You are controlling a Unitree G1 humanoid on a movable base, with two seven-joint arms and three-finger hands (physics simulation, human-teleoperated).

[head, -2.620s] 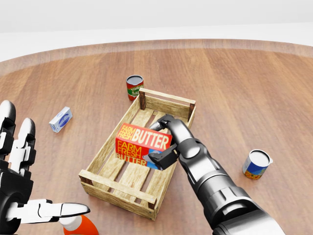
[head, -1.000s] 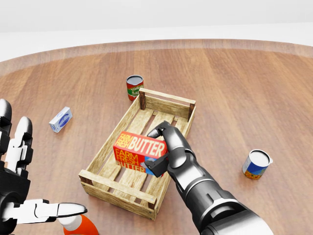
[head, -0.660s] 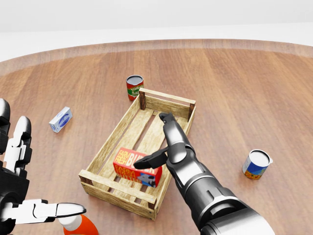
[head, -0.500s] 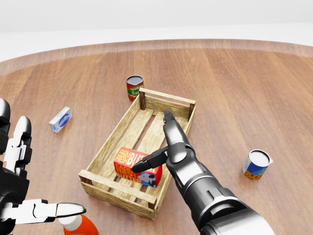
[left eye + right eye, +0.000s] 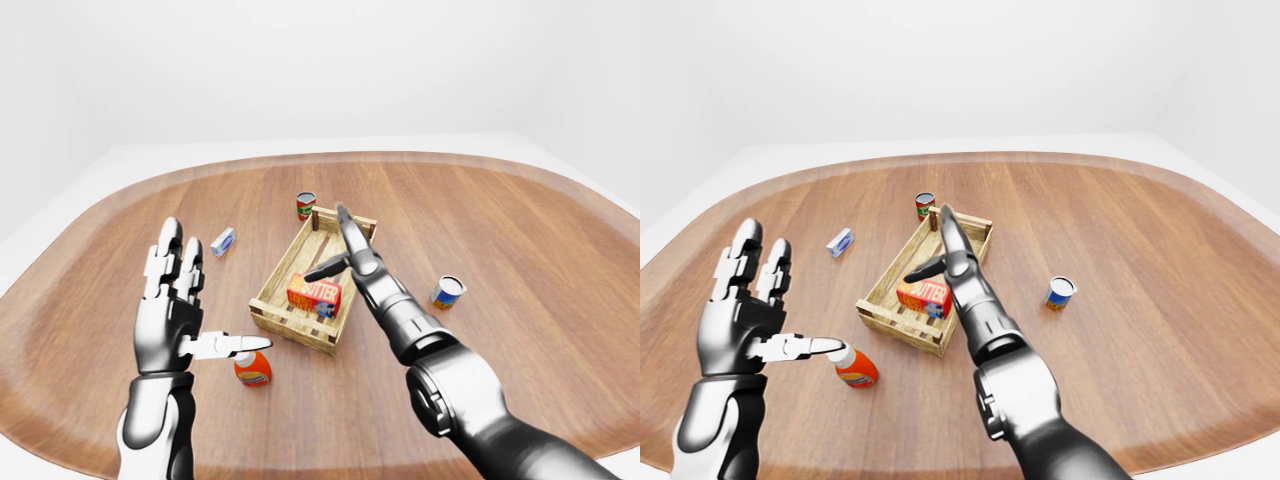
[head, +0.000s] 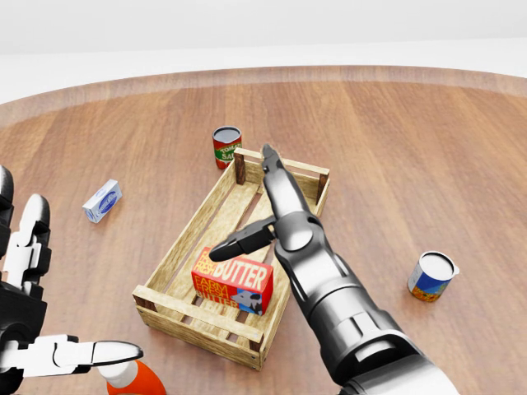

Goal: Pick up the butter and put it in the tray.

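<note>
Head view: butter box (image 6: 233, 285) lay inside the wooden tray (image 6: 186, 239), toward its lower end, centre of frame, red label up. R hand (image 6: 265, 216) was above it w/ fingers spread, gripping nothing; thumb pointed left over the box, one long finger pointed up toward the tray's far rim. Looked clear of the box, tho contact can't be ruled out. Judged step: placing done, release made. Next move prob. just lifting the R arm up and out w/o clipping the tray's side slats. L hand (image 6: 33, 304) at lower left was spread flat, empty.

Left-eye view: wider look. Tray sat mid-table on the round wooden table (image 5: 560, 270). Red tomato can (image 5: 306, 205) just beyond the tray's top end; small blue-white carton (image 5: 223, 241) upper left of the tray; blue-orange can (image 5: 449, 291) to its right, well apart. Orange bottle (image 5: 251, 368) stood under the L thumb, near the tray's lower corner.

Right-eye view: same layout, nothing new. Nothing blocked the R arm's way out; only the tray walls were close.
</note>
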